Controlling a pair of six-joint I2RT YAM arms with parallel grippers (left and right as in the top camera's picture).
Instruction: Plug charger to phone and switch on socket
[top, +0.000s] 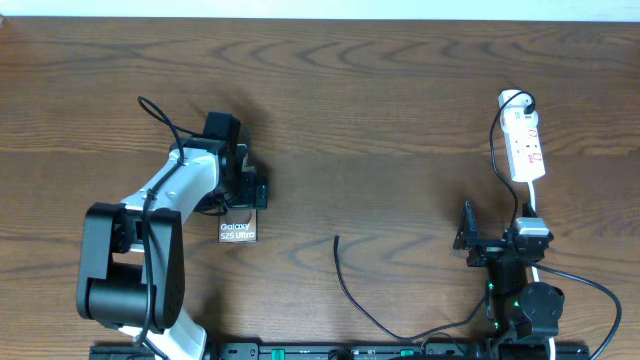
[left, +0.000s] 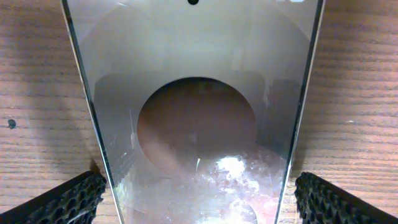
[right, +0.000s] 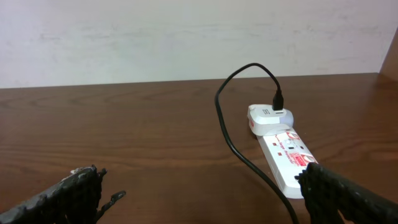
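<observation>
On the left of the counter (top: 400, 80), the phone (top: 237, 232) is laid flat and is straddled by the left tool (left: 199, 190), whose jaws are spread just outside its edges, unclamped. The right tool (right: 199, 202) is held wide open and empty, near the socket (top: 526, 148). The charger (top: 337, 250) tip is seen lying between the arms, apart from the phone.

Overhead, we see soft, even light on the table (top: 400, 120), with a dim shadow beside the left arm (top: 185, 180). At the left wrist, the phone (left: 193, 74) shows hazy reflections and pale glare low down; at the right wrist, the socket (right: 283, 152) is sharp, while the fingertips (right: 351, 196) of the right gripper (right: 199, 196) blur.
</observation>
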